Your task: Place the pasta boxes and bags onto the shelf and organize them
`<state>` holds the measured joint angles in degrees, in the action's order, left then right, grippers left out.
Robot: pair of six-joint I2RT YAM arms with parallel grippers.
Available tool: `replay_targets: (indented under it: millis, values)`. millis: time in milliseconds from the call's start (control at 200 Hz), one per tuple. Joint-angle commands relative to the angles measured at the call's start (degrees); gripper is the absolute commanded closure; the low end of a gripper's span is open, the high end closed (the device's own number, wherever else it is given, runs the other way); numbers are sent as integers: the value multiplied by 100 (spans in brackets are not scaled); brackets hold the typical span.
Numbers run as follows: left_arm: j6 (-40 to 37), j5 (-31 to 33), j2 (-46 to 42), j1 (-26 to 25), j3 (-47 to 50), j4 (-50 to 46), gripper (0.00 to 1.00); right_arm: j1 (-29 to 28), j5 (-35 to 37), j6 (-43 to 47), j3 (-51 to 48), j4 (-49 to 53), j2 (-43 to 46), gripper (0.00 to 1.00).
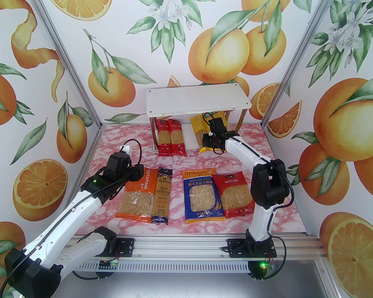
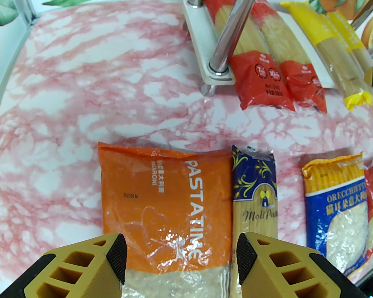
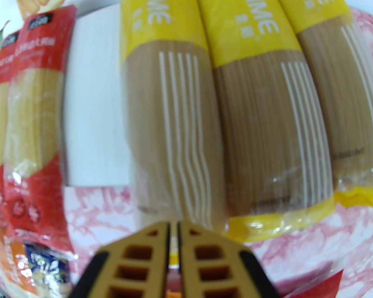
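Lying front to back on the lower board of the shelf are two red spaghetti packs at left and three yellow packs at right, near ends overhanging. A chrome leg stands before the red pair. The right claw is pinched narrow at the leftmost yellow pack's end; whether it grips it, I cannot tell. On the table, one orange bag, one dark blue pack, one blue bag and one red bag lie parallel. The left claw gapes wide over the first two.

Left gripper: fingers spread wide, arm bent low.
Right gripper: fingers nearly together, arm stretched far forward.
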<state>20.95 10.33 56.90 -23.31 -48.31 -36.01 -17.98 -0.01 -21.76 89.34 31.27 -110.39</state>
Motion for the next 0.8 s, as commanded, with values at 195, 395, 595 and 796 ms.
replay_targets:
  millis: [195, 395, 595, 796]
  values:
    - [185, -239, -402, 28, 378, -340, 40, 14, -57, -118, -182, 143, -296, 86]
    - [245, -386, -514, 19, 480, -414, 41, 13, -430, -202, -446, -206, 76, 77]
    - [293, -373, -525, -156, 511, -623, 39, 14, -1039, -12, -578, -882, 946, 45]
    - [704, -136, -566, -917, 582, -743, 38, -60, -877, 230, -750, -348, 1834, 32]
